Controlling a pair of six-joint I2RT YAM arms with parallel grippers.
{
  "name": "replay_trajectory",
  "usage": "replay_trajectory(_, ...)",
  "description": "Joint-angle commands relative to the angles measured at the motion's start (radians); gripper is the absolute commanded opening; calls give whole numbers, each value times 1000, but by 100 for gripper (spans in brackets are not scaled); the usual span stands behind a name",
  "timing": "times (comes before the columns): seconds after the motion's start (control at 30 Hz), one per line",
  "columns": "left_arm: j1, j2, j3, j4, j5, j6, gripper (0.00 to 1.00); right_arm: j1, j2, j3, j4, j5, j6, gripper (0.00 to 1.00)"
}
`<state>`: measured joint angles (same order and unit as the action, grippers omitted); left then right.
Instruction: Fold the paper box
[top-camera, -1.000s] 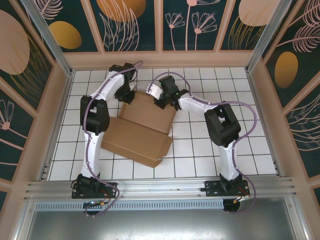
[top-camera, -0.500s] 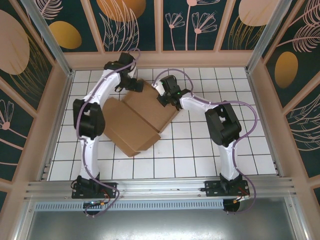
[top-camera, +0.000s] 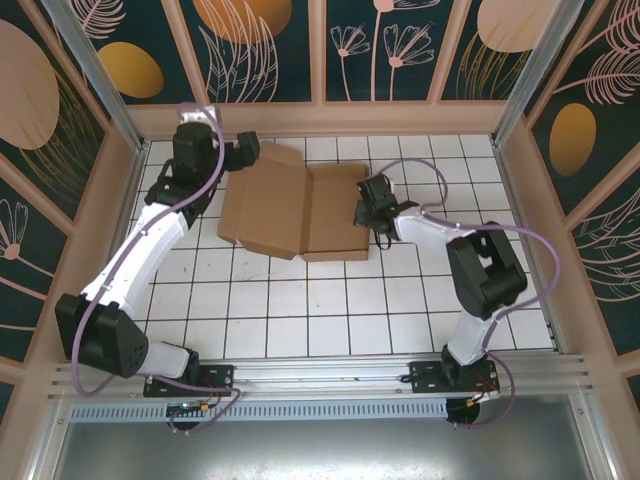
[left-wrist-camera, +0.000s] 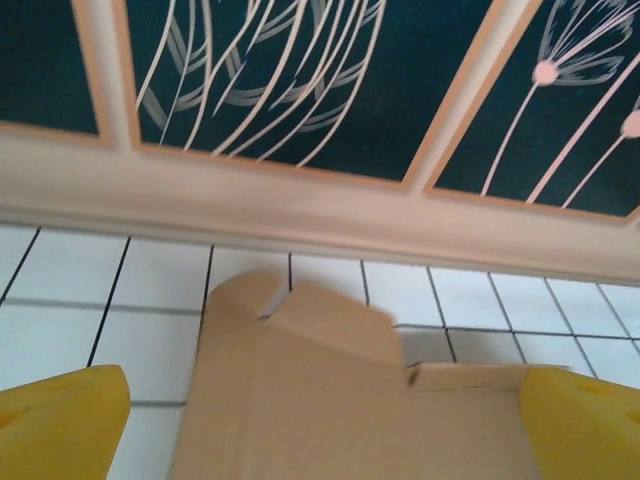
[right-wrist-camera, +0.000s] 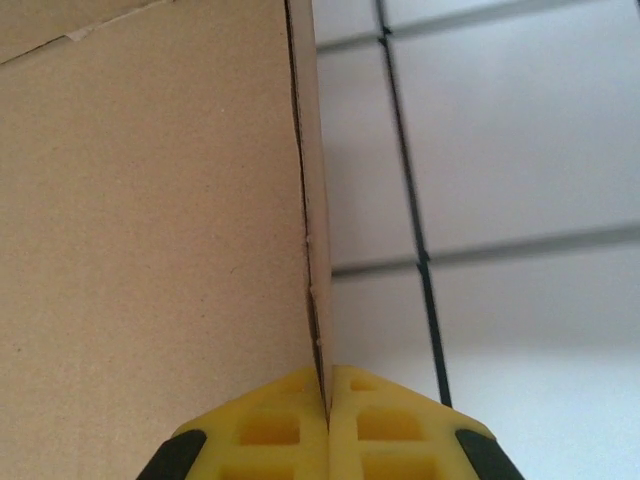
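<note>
Paper box (top-camera: 295, 210) on table (top-camera: 300, 310); left claw (top-camera: 248, 152) open, raised clear of the box, right claw (top-camera: 364, 203) at right edge.

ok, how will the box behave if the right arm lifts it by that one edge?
Likely to sag and hinge: the box lies spread open, with creases across it. Probably light: a thin sheet where the right gripper pinches its edge. May slide easily on the glossy tiles.

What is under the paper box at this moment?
The paper box lies opened out on the white tiled table, and tiles show all around it. Anything directly beneath is covered by the cardboard. The right gripper pinches one edge.
</note>
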<state>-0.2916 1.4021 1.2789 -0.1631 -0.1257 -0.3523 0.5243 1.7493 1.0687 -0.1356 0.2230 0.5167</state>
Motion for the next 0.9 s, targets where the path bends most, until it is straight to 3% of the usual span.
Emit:
replay_trajectory(0.0, 7, -69, -109, 80, -46, -57, 99, 53, -82, -100, 145, 32, 263, 3)
replay_trajectory(0.07, 5, -99, -153, 57, -31, -69, 99, 75, -108, -136, 192, 23, 271, 21)
replay_trajectory(0.13, 6, -126, -194, 39, -4, -106, 99, 84, -144, -167, 226, 19, 245, 48)
replay_trajectory(0.23, 5, -177, -265, 45, 28, -202, 99, 78, -206, -183, 234, 49, 99, 71)
replay_trajectory(0.37, -47, -242, -354, 43, -33, -286, 99, 5, -263, -176, 230, -14, -196, 77)
replay_trajectory(0.43, -94, -262, -375, 26, -96, -303, 99, -76, -271, -166, 256, -190, -378, 77)
replay_trajectory(0.57, -119, -300, -441, 46, -107, -347, 99, -186, -195, -99, 226, -483, -752, 80)
replay_trajectory(0.73, -123, -339, -483, 89, -120, -319, 99, -277, 51, 214, -80, -695, -1039, 81)
replay_trajectory(0.87, -123, -329, -478, 136, -169, -249, 99, -278, 264, 521, -342, -705, -1186, 81)
